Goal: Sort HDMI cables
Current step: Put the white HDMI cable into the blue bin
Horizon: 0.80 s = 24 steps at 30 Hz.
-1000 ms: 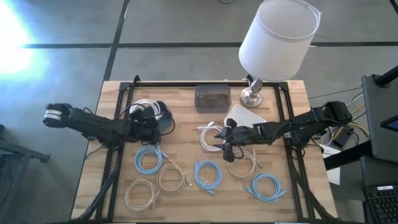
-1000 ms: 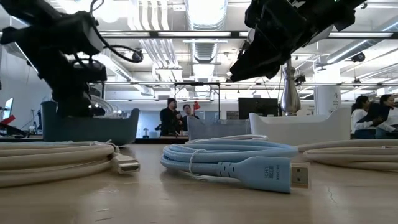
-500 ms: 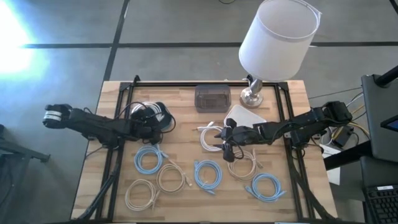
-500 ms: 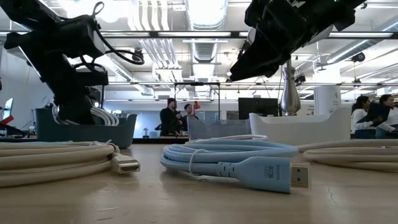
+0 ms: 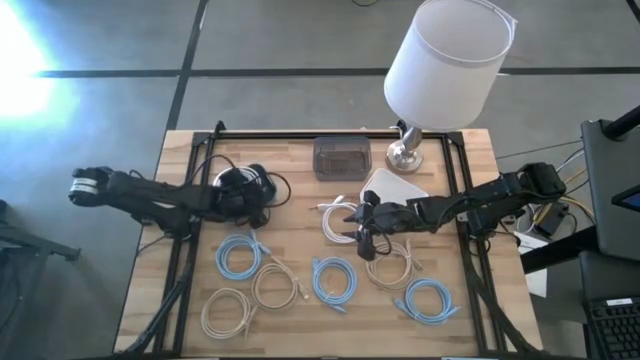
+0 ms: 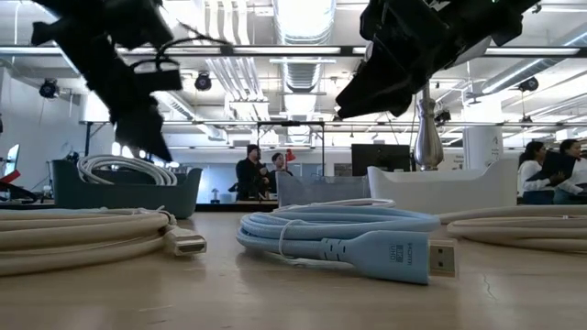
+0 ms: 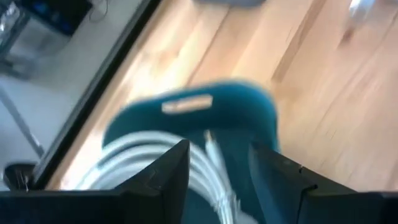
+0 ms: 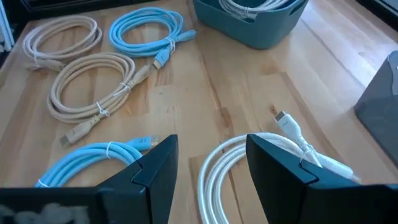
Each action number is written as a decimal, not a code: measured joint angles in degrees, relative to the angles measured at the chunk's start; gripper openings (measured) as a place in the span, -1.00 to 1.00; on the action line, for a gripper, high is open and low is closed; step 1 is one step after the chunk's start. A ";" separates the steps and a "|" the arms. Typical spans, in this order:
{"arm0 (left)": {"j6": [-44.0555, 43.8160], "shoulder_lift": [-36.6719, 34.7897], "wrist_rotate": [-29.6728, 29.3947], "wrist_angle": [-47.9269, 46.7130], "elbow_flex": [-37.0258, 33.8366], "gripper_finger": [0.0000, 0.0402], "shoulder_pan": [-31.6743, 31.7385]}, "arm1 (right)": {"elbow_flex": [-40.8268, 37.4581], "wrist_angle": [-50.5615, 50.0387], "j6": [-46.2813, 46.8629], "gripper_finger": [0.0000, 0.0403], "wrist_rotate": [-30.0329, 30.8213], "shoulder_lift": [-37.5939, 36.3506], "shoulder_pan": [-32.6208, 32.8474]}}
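In the teal bin (image 6: 124, 194), coiled white cable (image 6: 124, 170).

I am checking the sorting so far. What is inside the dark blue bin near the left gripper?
The dark blue bin holds a coiled white cable, seen above its rim. The left gripper hangs over it, fingers open. The wall hides whether more cables lie beneath.

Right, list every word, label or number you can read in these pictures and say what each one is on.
None can be read.
Marking on the plug of the light blue HDMI cable nearest the low camera: too small to read.
Pale label on the teal bin in the left wrist view: blurred, unreadable.
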 joint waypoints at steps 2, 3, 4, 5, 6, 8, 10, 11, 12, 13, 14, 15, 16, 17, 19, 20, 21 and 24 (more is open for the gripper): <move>1.64 -0.02 0.00 1.35 0.97 -0.17 -0.02 | 0.00 0.77 0.28 -0.08 -0.10 0.69 0.13; 2.42 -0.02 0.05 2.00 1.20 -0.17 -0.02 | 0.00 0.98 0.25 -0.08 -0.26 1.04 0.15; 3.30 -0.02 0.10 3.08 1.27 -0.17 -0.02 | 0.00 1.72 0.26 -0.09 -0.62 1.97 0.18; 3.96 -0.02 0.22 4.25 1.32 -0.17 -0.02 | 0.06 3.33 0.26 -0.09 -1.49 3.10 0.16; 4.69 -0.02 0.35 5.26 1.31 -0.17 -0.02 | 0.11 4.32 0.26 -0.09 -2.64 4.29 0.14; 5.34 0.00 0.45 6.96 1.21 -0.17 -0.02 | 0.52 4.54 0.31 -0.09 -4.08 7.07 0.14; 5.37 0.04 1.14 6.98 1.16 -0.17 -0.02 | 2.15 4.41 1.09 -0.09 -4.47 9.21 0.16; 5.27 0.07 1.45 6.97 1.14 -0.17 -0.02 | 3.25 3.81 1.50 -0.09 -4.49 10.24 0.15; 5.18 0.07 1.49 7.07 1.14 -0.17 -0.02 | 4.55 2.92 1.68 -0.09 -4.47 11.36 0.13; 5.16 0.07 1.55 7.02 1.14 -0.17 -0.02 | 5.92 1.69 1.88 -0.09 -4.45 12.65 -0.03; 5.16 0.07 1.53 7.08 1.14 -0.17 -0.02 | 7.28 -0.59 2.31 -0.09 -4.34 14.12 -0.15; 5.18 0.07 1.53 7.40 1.14 -0.17 -0.02 | 8.57 -3.16 3.28 -0.09 -4.29 15.67 -0.28; 5.16 0.07 1.54 7.56 1.14 -0.17 -0.02 | 10.09 -5.19 4.35 -0.09 -4.16 17.26 -0.49; 5.16 0.07 1.55 7.60 1.14 -0.17 -0.02 | 11.72 -6.78 5.33 -0.09 -4.10 18.79 -0.63; 5.10 0.07 1.54 8.15 1.14 -0.17 -0.02 | 15.02 -10.18 6.51 -0.09 -3.92 21.36 -0.91; 4.93 0.07 1.55 8.08 1.14 -0.17 -0.02 | 16.77 -11.75 6.59 -0.09 -3.90 22.67 -1.01; 4.88 0.07 1.55 8.00 1.12 -0.17 -0.02 | 18.41 -13.37 6.66 -0.09 -3.90 24.15 -1.06; 4.74 0.07 1.57 8.04 1.12 -0.17 -0.05 | 23.28 -19.93 6.73 -0.09 -2.68 28.35 -1.15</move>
